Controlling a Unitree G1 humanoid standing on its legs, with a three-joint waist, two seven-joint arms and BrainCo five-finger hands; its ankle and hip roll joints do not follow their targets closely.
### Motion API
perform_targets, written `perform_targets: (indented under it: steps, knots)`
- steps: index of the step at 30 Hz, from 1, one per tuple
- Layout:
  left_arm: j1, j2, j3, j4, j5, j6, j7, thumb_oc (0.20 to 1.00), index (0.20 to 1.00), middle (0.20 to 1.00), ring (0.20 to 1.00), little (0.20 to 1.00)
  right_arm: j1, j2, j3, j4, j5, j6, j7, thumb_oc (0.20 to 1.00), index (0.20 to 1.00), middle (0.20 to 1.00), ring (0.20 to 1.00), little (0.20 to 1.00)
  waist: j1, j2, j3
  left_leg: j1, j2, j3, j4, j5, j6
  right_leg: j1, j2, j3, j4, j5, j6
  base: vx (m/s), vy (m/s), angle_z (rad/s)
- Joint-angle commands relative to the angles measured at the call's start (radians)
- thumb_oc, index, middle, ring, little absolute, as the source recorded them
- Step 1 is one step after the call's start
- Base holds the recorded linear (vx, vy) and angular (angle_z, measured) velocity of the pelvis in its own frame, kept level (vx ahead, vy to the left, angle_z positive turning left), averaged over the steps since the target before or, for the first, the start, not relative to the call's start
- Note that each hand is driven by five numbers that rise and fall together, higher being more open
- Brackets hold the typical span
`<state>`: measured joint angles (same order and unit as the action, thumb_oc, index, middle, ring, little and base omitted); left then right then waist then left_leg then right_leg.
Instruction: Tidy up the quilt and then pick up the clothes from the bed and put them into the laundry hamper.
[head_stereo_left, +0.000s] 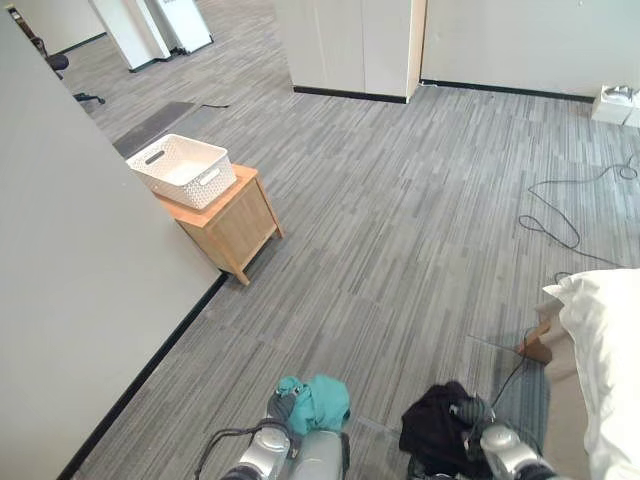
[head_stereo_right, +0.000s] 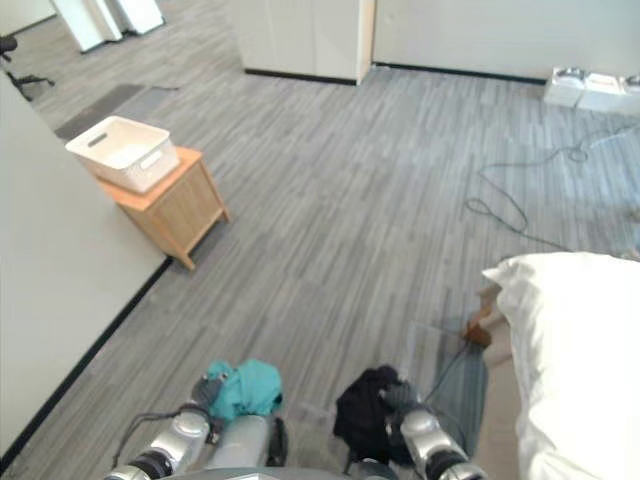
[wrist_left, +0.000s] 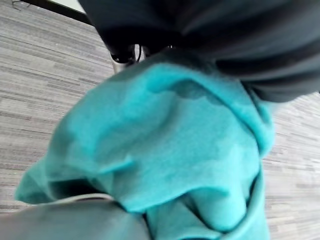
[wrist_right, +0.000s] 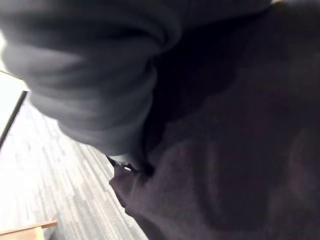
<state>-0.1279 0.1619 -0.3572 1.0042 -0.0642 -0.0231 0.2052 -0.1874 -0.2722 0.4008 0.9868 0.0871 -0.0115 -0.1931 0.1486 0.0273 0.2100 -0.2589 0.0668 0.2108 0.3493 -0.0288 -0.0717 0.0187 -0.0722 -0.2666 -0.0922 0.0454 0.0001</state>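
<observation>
Grey carpet (head_stereo_left: 400, 220), one hamper (head_stereo_left: 182, 169), two garments (head_stereo_left: 315, 400).

head eyes look down on floor (head_stereo_left: 400, 230); wrist views seemingly cloth-close.

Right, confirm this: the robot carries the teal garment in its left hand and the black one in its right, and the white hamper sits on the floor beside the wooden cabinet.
One thing is off: the white hamper sits on top of the wooden cabinet, not on the floor, as the left eye view shows. The rest holds: teal garment at the left hand, black garment at the right hand.
</observation>
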Motion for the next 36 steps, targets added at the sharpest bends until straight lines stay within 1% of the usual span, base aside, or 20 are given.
perform_targets:
  steps: [1,4,7,8,10,11,12,16,17,18,20,23,26,27,28,30,31,33,35,36]
  knots:
    - [-0.038,0.015,-0.006,-0.096,0.027,-0.03,0.016,0.2,0.2,0.2,0.2,0.2,-0.039,-0.026,-0.042,-0.116,-0.015,-0.038,-0.015,0.2,0.2,0.2,0.2,0.2,0.031,0.004,0.044,-0.01,0.025,0.023,-0.106,0.037,0.021,0.247,0.032,-0.04,0.005,-0.288,0.055,0.36,0.101,-0.23]
    - [-0.018,0.033,0.011,-0.129,0.03,-0.028,0.012,0.2,0.2,0.2,0.2,0.2,-0.042,-0.03,-0.048,-0.137,-0.043,-0.037,-0.025,0.2,0.2,0.2,0.2,0.2,0.055,-0.01,0.025,-0.042,0.033,0.09,-0.261,0.102,0.01,0.302,0.04,-0.04,0.005,-0.332,0.071,0.48,0.103,0.21]
    - [0.007,0.051,0.021,-0.153,0.022,-0.026,0.01,0.2,0.2,0.2,0.2,0.2,-0.038,0.014,-0.025,-0.153,-0.097,-0.045,-0.035,0.2,0.2,0.2,0.2,0.2,0.075,-0.063,0.01,-0.008,-0.023,0.065,-0.276,0.07,0.064,0.311,0.031,-0.022,0.153,-0.338,0.101,0.6,0.12,-0.26]
    - [0.006,0.053,0.017,-0.149,0.022,-0.023,0.01,0.2,0.2,0.2,0.2,0.2,-0.041,0.025,-0.025,-0.143,-0.101,-0.046,-0.039,0.2,0.2,0.2,0.2,0.2,0.076,-0.076,0.018,0.007,-0.04,0.066,-0.269,0.049,0.082,0.272,0.019,-0.025,0.276,-0.305,0.141,0.51,0.202,-0.09]
    - [-0.005,0.048,0.018,-0.15,0.02,-0.018,0.026,0.2,0.2,0.2,0.2,0.2,-0.054,0.047,-0.023,-0.133,-0.111,-0.04,-0.037,0.2,0.2,0.2,0.2,0.2,0.045,-0.073,0.04,0.056,-0.048,0.074,-0.272,0.016,0.118,0.127,-0.031,-0.01,0.547,-0.111,0.227,0.42,0.251,-0.21]
    - [-0.011,0.049,0.017,-0.15,0.017,-0.017,0.033,0.2,0.2,0.2,0.2,0.2,-0.061,0.052,-0.022,-0.134,-0.115,-0.038,-0.039,0.2,0.2,0.2,0.2,0.2,0.034,-0.06,0.049,0.085,-0.047,0.072,-0.28,0.004,0.13,0.075,-0.053,-0.006,0.643,-0.045,0.243,0.6,0.311,-0.18]
    - [-0.037,0.049,0.004,-0.141,0.008,-0.018,0.049,0.2,0.2,0.2,0.2,0.2,-0.078,0.063,-0.022,-0.132,-0.111,-0.042,-0.048,0.2,0.2,0.2,0.2,0.2,-0.007,-0.007,0.078,0.177,-0.026,0.047,-0.328,-0.011,0.139,-0.078,-0.029,0.018,0.792,-0.039,0.217,0.62,0.264,0.1]
    - [-0.045,0.04,-0.012,-0.154,0.009,-0.026,0.061,0.2,0.2,0.2,0.2,0.2,-0.058,0.059,-0.031,-0.155,-0.092,-0.052,-0.063,0.2,0.2,0.2,0.2,0.2,-0.078,0.034,0.111,0.289,-0.027,-0.008,-0.362,-0.038,0.118,-0.202,0.022,0.013,0.637,-0.152,0.171,0.54,0.05,0.68]
    - [-0.051,0.032,-0.017,-0.145,0.014,-0.03,0.053,0.2,0.2,0.2,0.2,0.2,-0.046,0.055,-0.042,-0.158,-0.085,-0.048,-0.064,0.2,0.2,0.2,0.2,0.2,-0.102,0.03,0.106,0.35,-0.031,-0.028,-0.382,-0.071,0.094,-0.207,-0.015,0.028,0.382,-0.166,0.145,0.67,-0.165,1.01]
    - [-0.059,0.028,-0.014,-0.134,0.019,-0.032,0.047,0.2,0.2,0.2,0.2,0.2,-0.038,0.052,-0.047,-0.158,-0.082,-0.045,-0.065,0.2,0.2,0.2,0.2,0.2,-0.105,0.031,0.099,0.382,-0.025,-0.044,-0.4,-0.087,0.075,-0.201,-0.041,0.035,0.214,-0.135,0.144,0.95,-0.231,1.09]
    - [-0.058,0.023,-0.013,-0.114,0.037,-0.034,0.045,0.2,0.2,0.2,0.2,0.2,-0.019,0.048,-0.06,-0.15,-0.078,-0.034,-0.063,0.2,0.2,0.2,0.2,0.2,-0.123,0.044,0.091,0.456,-0.004,-0.079,-0.428,-0.125,0.048,-0.249,-0.1,0.095,0.072,-0.063,0.167,0.72,-0.178,1.13]
    - [-0.036,0.015,-0.006,-0.073,0.045,-0.04,0.042,0.2,0.2,0.2,0.2,0.2,0.021,0.044,-0.049,-0.129,-0.112,-0.026,-0.042,0.2,0.2,0.2,0.2,0.2,-0.134,0.02,0.062,0.543,0.02,-0.125,-0.373,-0.198,0.025,-0.244,-0.118,0.102,0.103,-0.017,0.189,0.73,-0.232,0.75]
    - [-0.015,-0.001,0.025,-0.043,-0.026,-0.052,0.031,0.2,0.2,0.2,0.2,0.2,0.018,0.032,-0.03,-0.082,-0.146,-0.022,-0.03,0.2,0.2,0.2,0.2,0.2,-0.113,0.027,0.064,0.388,0.092,-0.156,0.068,-0.029,0.002,-0.167,-0.083,0.055,0.127,-0.016,0.117,0.45,-0.287,0.68]
    - [-0.015,-0.001,0.025,-0.043,-0.026,-0.052,0.031,0.2,0.2,0.2,0.2,0.2,0.018,0.032,-0.03,-0.082,-0.146,-0.022,-0.03,0.2,0.2,0.2,0.2,0.2,-0.113,0.027,0.063,0.387,0.092,-0.157,0.068,-0.029,0.002,-0.167,-0.084,0.054,0.127,-0.016,0.117,0.29,-0.41,0.64]
    - [-0.005,0.006,0.024,-0.076,-0.061,-0.059,0.036,0.2,0.2,0.2,0.2,0.2,0.002,0.012,-0.029,-0.102,-0.143,-0.023,-0.04,0.2,0.2,0.2,0.2,0.2,-0.069,0.004,0.11,0.187,0.094,-0.177,0.39,0.019,0.049,-0.091,-0.076,0.007,0.117,-0.037,0.06,0.31,-0.405,0.33]
    - [-0.007,0.004,0.023,-0.092,-0.069,-0.059,0.035,0.2,0.2,0.2,0.2,0.2,-0.04,0.005,-0.01,-0.086,-0.148,-0.018,-0.043,0.2,0.2,0.2,0.2,0.2,-0.013,-0.007,0.143,0.087,0.075,-0.138,0.468,-0.048,0.067,0.004,-0.058,-0.026,0.086,-0.091,0.04,0.54,-0.336,0.44]
    - [0.009,0.0,0.035,-0.095,-0.061,-0.055,0.036,0.2,0.2,0.2,0.2,0.2,-0.062,0.004,0.008,-0.066,-0.155,-0.017,-0.037,0.2,0.2,0.2,0.2,0.2,0.035,-0.01,0.135,0.019,0.027,-0.088,0.357,-0.099,0.066,0.076,-0.047,-0.043,0.061,-0.142,0.053,0.66,-0.087,0.75]
    - [0.047,-0.008,0.049,-0.092,-0.041,-0.045,0.029,0.2,0.2,0.2,0.2,0.2,-0.056,0.009,0.008,-0.051,-0.144,-0.031,-0.044,0.2,0.2,0.2,0.2,0.2,0.079,-0.009,0.095,0.012,0.011,0.026,0.067,-0.111,0.076,0.177,-0.011,-0.07,0.026,-0.221,0.078,0.91,-0.047,0.33]
    - [0.059,-0.012,0.064,-0.077,-0.029,-0.03,0.03,0.2,0.2,0.2,0.2,0.2,-0.049,0.011,0.0,-0.03,-0.145,-0.039,-0.053,0.2,0.2,0.2,0.2,0.2,0.088,-0.001,0.076,0.005,0.05,0.226,-0.13,-0.005,0.042,0.246,0.036,-0.123,0.025,-0.278,0.077,0.62,-0.032,0.18]
    - [0.059,-0.012,0.064,-0.077,-0.029,-0.03,0.03,0.2,0.2,0.2,0.2,0.2,-0.049,0.011,0.0,-0.028,-0.145,-0.04,-0.054,0.2,0.2,0.2,0.2,0.2,0.09,-0.004,0.078,0.012,0.045,0.23,-0.144,0.003,0.042,0.247,0.033,-0.122,0.026,-0.279,0.077,0.59,0.045,0.84]
